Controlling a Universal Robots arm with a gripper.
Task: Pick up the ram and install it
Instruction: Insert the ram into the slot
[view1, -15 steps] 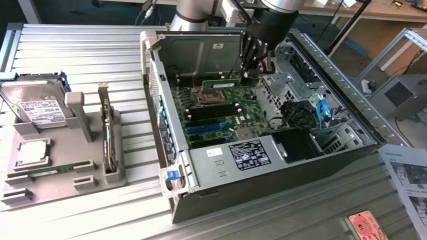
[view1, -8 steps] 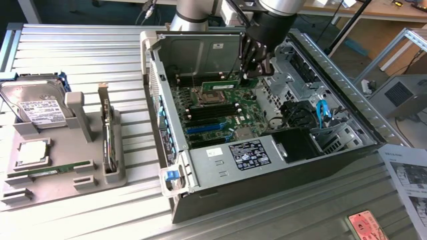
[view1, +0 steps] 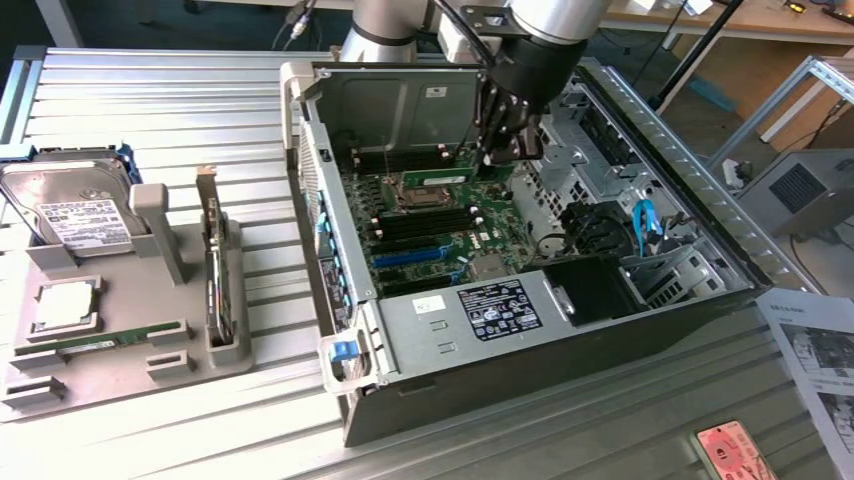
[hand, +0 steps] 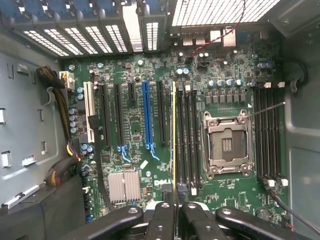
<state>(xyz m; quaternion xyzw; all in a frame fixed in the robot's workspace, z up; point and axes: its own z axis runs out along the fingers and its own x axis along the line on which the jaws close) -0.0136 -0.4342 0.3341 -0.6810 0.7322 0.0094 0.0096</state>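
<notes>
Black metal fingers (hand: 161, 220) are clamping the ram (hand: 173, 130), a thin flat green board seen edge-on, in line with the long black memory slots (hand: 187, 135) of a green motherboard (hand: 130, 125). The open grey steel computer case (view1: 441, 350) is lying on a ribbed aluminium bench (view1: 174, 110). At the exterior view's left, a grey plastic tray (view1: 160, 230) is holding a silver hard drive (view1: 74, 210).

The arm (view1: 550, 14) is made of round silver-grey tubes, and a thin black cable (view1: 458, 30) runs beside them. The gripper (view1: 509, 150) is black with a round dark body. Its fingers (hand: 192, 222) are glossy black bars, joined by round pivots.
</notes>
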